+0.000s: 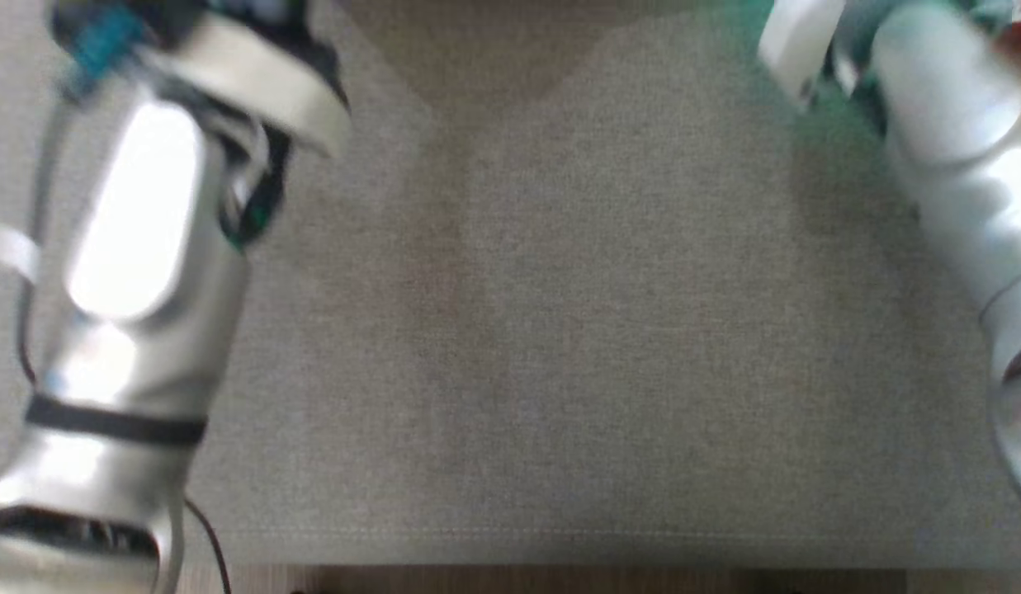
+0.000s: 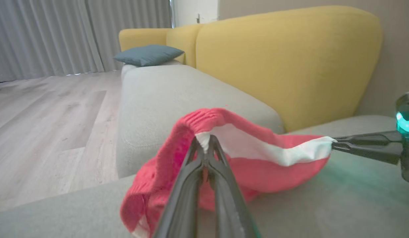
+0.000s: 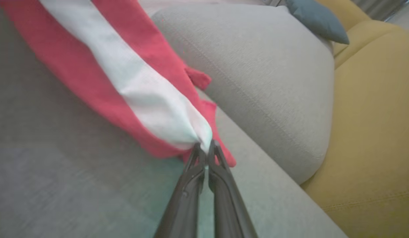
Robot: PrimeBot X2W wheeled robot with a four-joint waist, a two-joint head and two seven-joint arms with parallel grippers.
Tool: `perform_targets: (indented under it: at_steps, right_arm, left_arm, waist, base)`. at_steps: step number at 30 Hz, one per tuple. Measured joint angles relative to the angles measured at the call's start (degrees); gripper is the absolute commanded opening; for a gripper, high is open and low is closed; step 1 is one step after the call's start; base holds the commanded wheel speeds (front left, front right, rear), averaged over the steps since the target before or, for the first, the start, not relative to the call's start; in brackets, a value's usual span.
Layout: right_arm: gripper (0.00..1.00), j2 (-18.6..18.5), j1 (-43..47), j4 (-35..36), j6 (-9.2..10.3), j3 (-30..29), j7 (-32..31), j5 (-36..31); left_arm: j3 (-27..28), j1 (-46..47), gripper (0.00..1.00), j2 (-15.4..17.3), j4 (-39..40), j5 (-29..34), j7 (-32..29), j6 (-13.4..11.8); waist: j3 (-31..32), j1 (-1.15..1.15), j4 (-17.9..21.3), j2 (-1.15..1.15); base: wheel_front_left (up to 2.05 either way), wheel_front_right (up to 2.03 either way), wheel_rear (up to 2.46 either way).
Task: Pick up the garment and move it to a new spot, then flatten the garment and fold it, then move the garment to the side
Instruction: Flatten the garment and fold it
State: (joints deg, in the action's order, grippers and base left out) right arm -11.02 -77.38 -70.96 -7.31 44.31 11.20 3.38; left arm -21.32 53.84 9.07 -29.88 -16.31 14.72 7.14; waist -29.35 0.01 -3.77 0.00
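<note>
The garment [image 2: 257,165] is red knit with a white band. It hangs stretched between my two grippers just above the grey sofa seat [image 2: 323,205]. My left gripper [image 2: 206,140] is shut on the white band at one end. The right gripper [image 2: 335,142] enters the left wrist view from the right, shut on the band's other end. In the right wrist view my right gripper [image 3: 206,147] pinches the white band of the garment [image 3: 102,76], which runs up to the upper left. The head view shows both pale forearms over the grey seat [image 1: 560,330].
A yellow sofa backrest [image 2: 290,59] stands behind the seat, with a second grey seat cushion [image 2: 178,96] alongside. A blue-grey pillow [image 2: 148,54] lies at the far end. Wooden floor [image 2: 49,115] and grey curtains [image 2: 59,33] lie beyond the sofa's edge.
</note>
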Motion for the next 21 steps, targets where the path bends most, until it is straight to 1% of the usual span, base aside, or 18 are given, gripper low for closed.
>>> perform_targets:
  at_steps: [2,5,8,11,14,16,17,21]
  right_arm:
    - [0.00,-0.32,2.69,-0.12,0.00,3.19,0.16,1.98]
    - [0.00,-1.16,6.86,0.08,0.00,8.12,-0.05,5.60]
    - [0.00,-3.23,9.56,1.82,0.00,14.79,-1.71,8.06]
    - [0.00,-6.12,11.36,4.95,0.00,20.26,-4.06,12.79]
    - [0.00,-9.85,12.99,9.84,0.00,25.73,-7.27,18.25]
    - [0.00,-12.15,14.16,14.03,0.00,27.55,-9.57,22.24]
    - [0.00,-14.62,15.08,18.53,0.00,28.62,-12.35,25.37]
    - [0.00,-20.00,16.67,27.65,0.00,29.29,-16.90,28.63]
  left_arm:
    - [-2.53,-3.24,0.00,0.88,1.16,-0.30,-0.01,0.31]
    - [-5.67,-7.82,0.00,3.25,2.27,-1.19,-0.01,0.42]
    - [-9.42,-11.38,0.00,5.84,3.31,-1.51,-0.01,0.43]
    - [-10.76,-14.08,0.00,6.78,3.97,-2.16,-0.01,0.43]
    - [-11.79,-16.04,0.00,7.30,4.02,-2.82,-0.01,0.43]
    - [-13.10,-17.22,0.00,7.95,4.13,-3.02,-0.01,0.43]
    - [-14.85,-18.59,0.00,8.79,4.41,-3.10,-0.01,0.43]
    - [-18.00,-22.25,0.00,10.38,6.08,-4.13,-0.02,0.43]
  waist:
    - [1.44,0.00,-0.15,0.00]
    - [3.89,0.00,-0.19,0.00]
    - [6.30,0.00,-0.06,0.00]
    - [8.61,0.00,0.04,0.00]
    - [10.79,0.00,-0.02,0.01]
    - [12.12,0.00,-0.02,0.00]
    - [13.39,0.00,0.02,0.00]
    - [15.86,-0.01,0.21,0.00]
  base:
    - [0.00,0.00,0.00]
    - [0.00,0.00,0.00]
    - [0.00,0.00,0.00]
    - [0.00,0.00,0.00]
    - [0.00,0.00,0.00]
    - [0.00,0.00,0.00]
    - [0.00,0.00,0.00]
    - [0.00,0.00,0.00]
